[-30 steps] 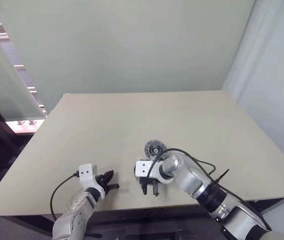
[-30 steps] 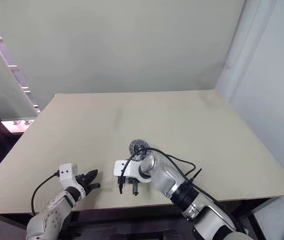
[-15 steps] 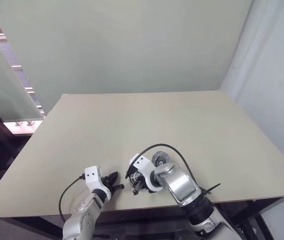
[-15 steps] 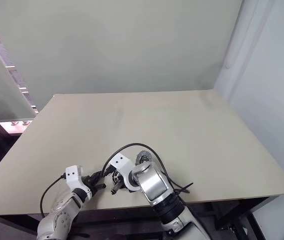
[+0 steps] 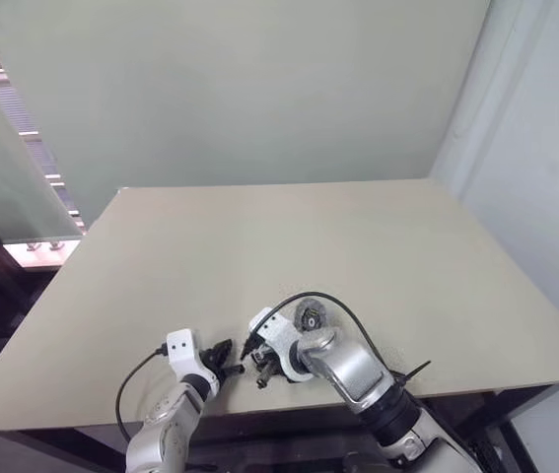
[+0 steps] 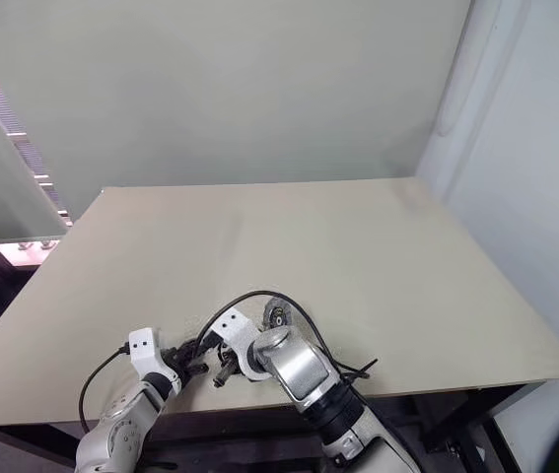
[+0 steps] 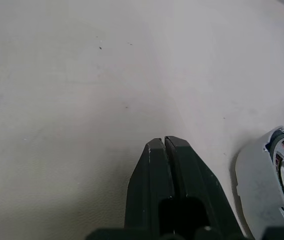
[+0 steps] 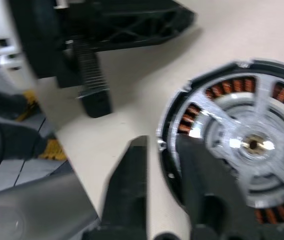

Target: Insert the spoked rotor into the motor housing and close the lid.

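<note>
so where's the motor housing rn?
The motor housing lies on the table near its front edge, just behind the right gripper, right of the left gripper.

no readable text, no labels, no brand marks, no numbers, no signs on any visible surface

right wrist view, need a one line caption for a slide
Right gripper with fingers parted at the rim of the motor housing, copper windings ringing its silvery spoked centre, on the beige table.
</note>
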